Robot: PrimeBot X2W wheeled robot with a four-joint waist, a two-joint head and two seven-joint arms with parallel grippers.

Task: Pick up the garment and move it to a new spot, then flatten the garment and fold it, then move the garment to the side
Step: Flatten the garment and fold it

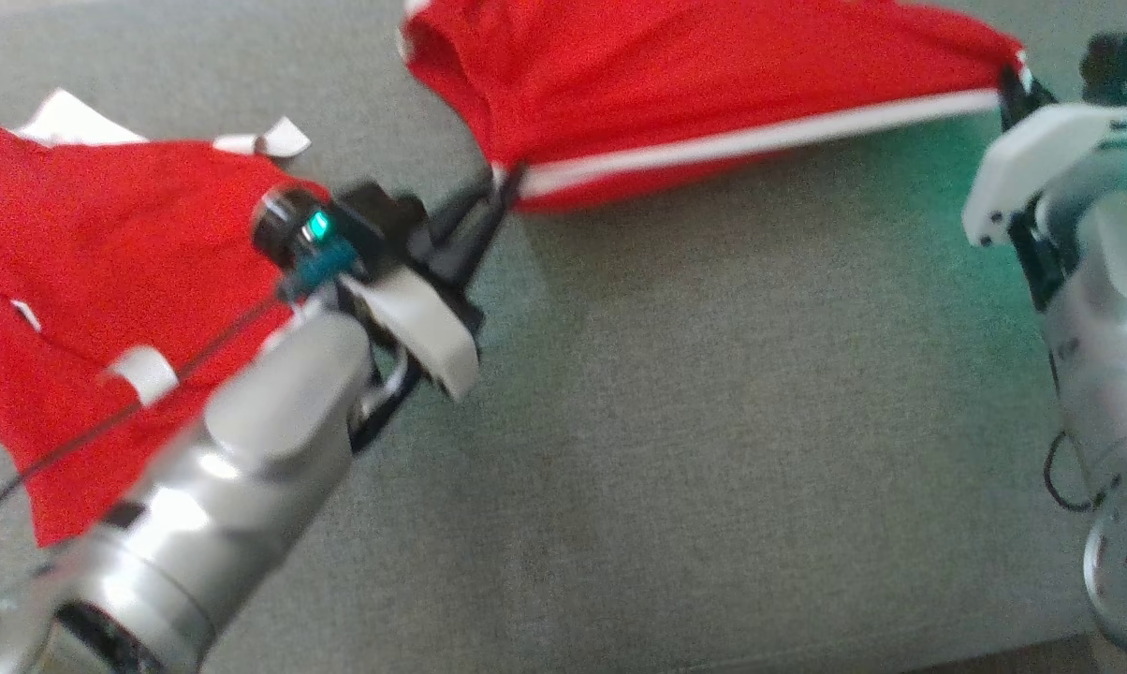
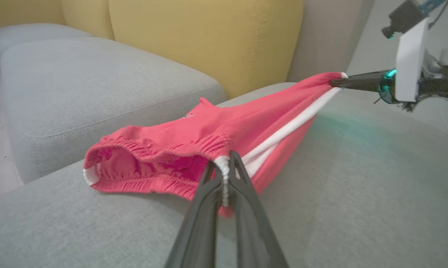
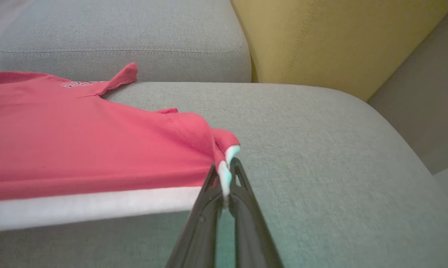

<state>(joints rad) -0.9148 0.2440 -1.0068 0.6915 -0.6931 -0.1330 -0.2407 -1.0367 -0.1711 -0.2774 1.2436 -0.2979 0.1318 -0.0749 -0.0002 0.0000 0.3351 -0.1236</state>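
Sofa cushion (image 1: 713,421), grey, yellow backrest (image 2: 209,37) behind; red garment (image 1: 713,75) stretched, left fingers (image 2: 200,227) and right fingers (image 3: 196,230) pinching its ends

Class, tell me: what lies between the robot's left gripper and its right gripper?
In the head view, the red shorts, white side stripe taut, stretch from the left gripper to the right gripper above the grey sofa cushion.

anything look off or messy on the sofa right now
Nothing looks damaged. The red shorts hang stretched by their striped side between the left gripper and right gripper, with the rest sagging onto the grey cushion. A second red garment lies crumpled at the head view's left.
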